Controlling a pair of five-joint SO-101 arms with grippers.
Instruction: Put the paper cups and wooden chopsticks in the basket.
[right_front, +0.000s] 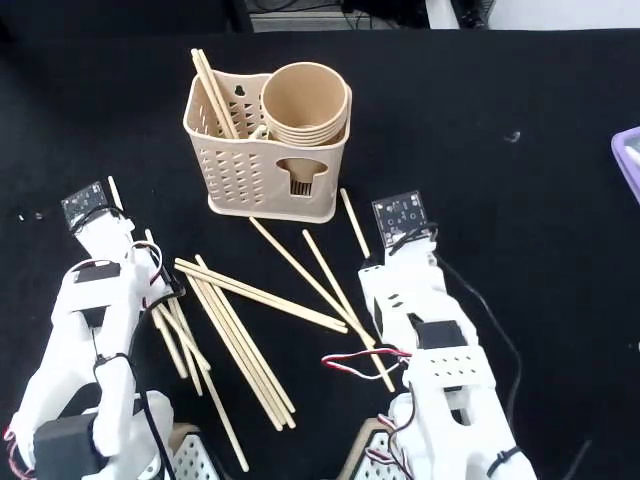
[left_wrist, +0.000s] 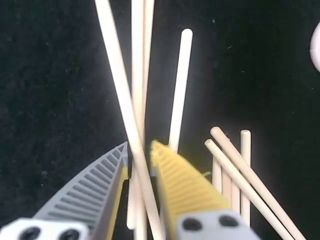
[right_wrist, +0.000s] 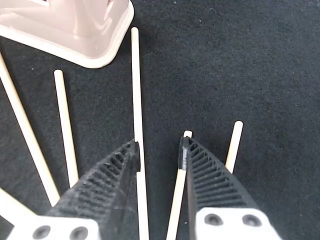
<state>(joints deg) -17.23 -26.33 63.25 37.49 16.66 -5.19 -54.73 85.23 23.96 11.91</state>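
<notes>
The beige perforated basket (right_front: 265, 175) stands at the back middle of the black table, with stacked paper cups (right_front: 305, 100) and a few wooden chopsticks (right_front: 215, 90) inside. Several loose chopsticks (right_front: 240, 335) lie scattered in front of it. My left gripper (left_wrist: 139, 150) is down at the left end of that pile (right_front: 165, 290), its grey and yellow fingers shut on a small bundle of chopsticks (left_wrist: 120, 75). My right gripper (right_wrist: 159, 144) hovers open near the basket's corner (right_wrist: 100, 47), one chopstick (right_wrist: 135, 75) along one finger and another (right_wrist: 180, 185) under the other.
Two more chopsticks (right_front: 325, 270) lie diagonally between the basket and the right arm (right_front: 420, 310). A purple object (right_front: 628, 160) sits at the far right edge. Bare black table stretches to the right of the basket.
</notes>
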